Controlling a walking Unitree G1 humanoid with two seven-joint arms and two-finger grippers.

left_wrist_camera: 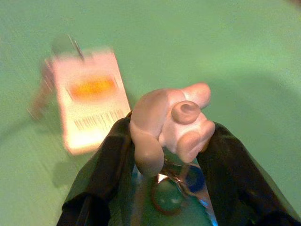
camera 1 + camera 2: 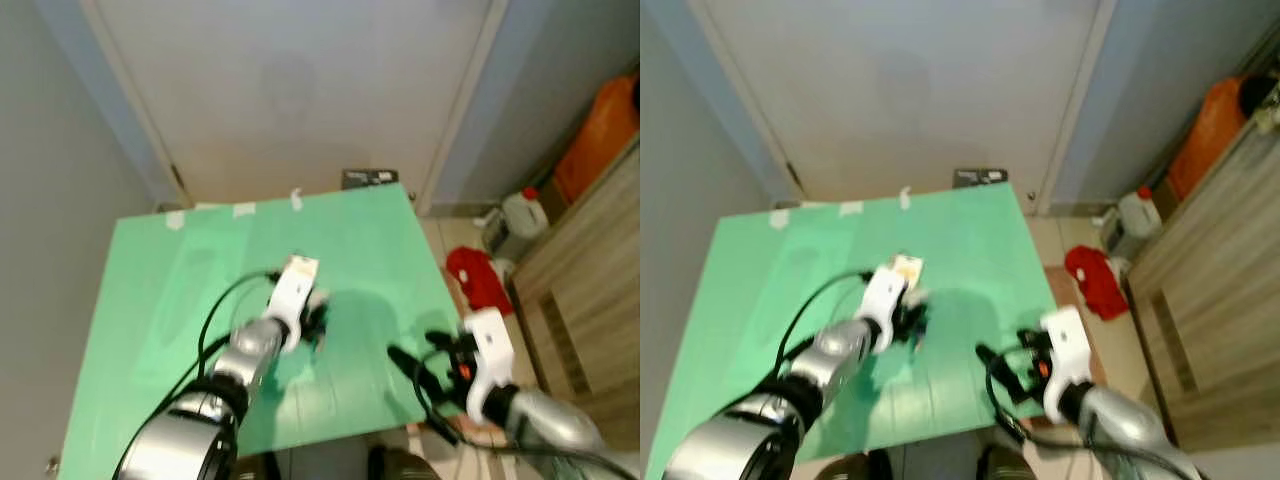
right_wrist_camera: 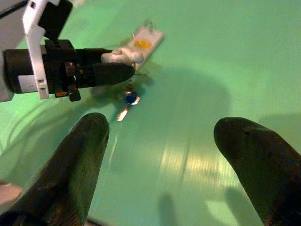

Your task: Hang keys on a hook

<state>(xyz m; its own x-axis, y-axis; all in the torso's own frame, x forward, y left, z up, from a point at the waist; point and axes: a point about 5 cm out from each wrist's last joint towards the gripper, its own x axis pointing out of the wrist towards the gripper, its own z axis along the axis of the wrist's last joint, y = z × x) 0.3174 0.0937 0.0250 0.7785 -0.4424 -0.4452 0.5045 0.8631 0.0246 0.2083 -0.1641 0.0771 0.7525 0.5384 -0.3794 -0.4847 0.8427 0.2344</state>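
left gripper point(image 1: 167, 141) clamped on keys' pale charm point(image 1: 169, 122) above green table point(image 2: 380, 240), right gripper point(image 3: 164, 160) spread open

The tabletop point(image 2: 380, 250) looks smooth and matt green. The keys point(image 3: 128, 101) glint like metal, with a rubbery pink charm point(image 1: 167, 125). The white card point(image 1: 89, 106) looks like printed plastic or paper. The cabinet point(image 2: 590, 260) at right shows wood grain.
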